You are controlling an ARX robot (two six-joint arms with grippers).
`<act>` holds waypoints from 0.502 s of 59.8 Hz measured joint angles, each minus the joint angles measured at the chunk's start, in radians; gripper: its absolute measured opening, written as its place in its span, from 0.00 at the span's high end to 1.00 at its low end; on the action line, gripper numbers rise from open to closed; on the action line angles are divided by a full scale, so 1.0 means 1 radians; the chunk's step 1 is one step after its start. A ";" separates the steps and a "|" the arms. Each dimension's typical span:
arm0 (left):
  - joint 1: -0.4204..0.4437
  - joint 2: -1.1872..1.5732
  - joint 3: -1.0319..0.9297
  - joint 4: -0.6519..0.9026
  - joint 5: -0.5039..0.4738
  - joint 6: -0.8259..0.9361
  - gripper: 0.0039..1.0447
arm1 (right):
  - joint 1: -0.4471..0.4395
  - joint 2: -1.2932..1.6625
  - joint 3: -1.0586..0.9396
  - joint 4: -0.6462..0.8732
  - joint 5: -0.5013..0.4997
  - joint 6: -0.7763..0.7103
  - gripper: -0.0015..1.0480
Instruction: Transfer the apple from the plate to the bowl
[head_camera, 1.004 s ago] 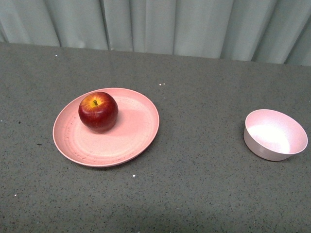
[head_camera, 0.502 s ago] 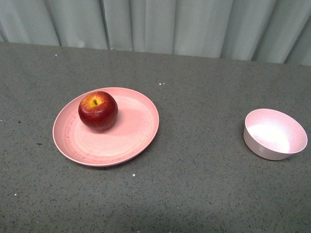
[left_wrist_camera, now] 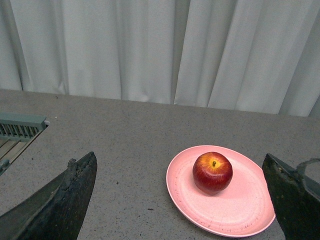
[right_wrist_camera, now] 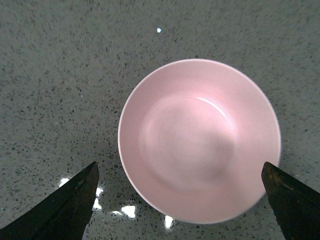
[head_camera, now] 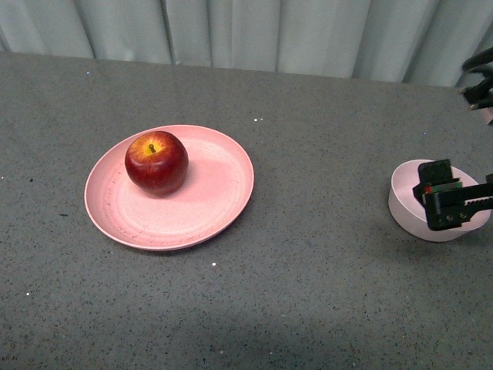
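Note:
The dark-red apple (head_camera: 156,162) sits upright on the far-left part of the salmon-pink plate (head_camera: 216,189), left of the table's middle. The pale pink bowl (head_camera: 404,196) stands at the right, empty. My right gripper (head_camera: 445,202) hangs over the bowl, open and empty, and hides part of it. In the right wrist view the bowl (right_wrist_camera: 200,140) lies between the spread fingers of the right gripper (right_wrist_camera: 180,166). My left gripper (left_wrist_camera: 178,157) is open and empty, well short of the apple (left_wrist_camera: 213,172) and plate (left_wrist_camera: 230,212). It is out of the front view.
Grey speckled tabletop (head_camera: 308,293) with a pale curtain (head_camera: 231,31) along its far edge. A slatted grille (left_wrist_camera: 20,127) lies at the table's edge in the left wrist view. A dark arm part (head_camera: 479,77) shows at the far right.
The right gripper has come into the front view and now hangs over the bowl. The front view has shifted a little. The apple, plate and bowl have not moved.

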 joint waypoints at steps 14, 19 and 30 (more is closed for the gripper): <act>0.000 0.000 0.000 0.000 0.000 0.000 0.06 | 0.020 0.128 0.098 -0.023 0.002 -0.011 0.09; 0.000 0.000 0.000 0.000 0.000 0.000 0.06 | 0.026 0.153 0.120 -0.031 0.002 -0.011 0.17; 0.000 0.000 0.000 0.000 0.000 0.000 0.06 | 0.037 0.192 0.150 -0.042 0.000 -0.018 0.43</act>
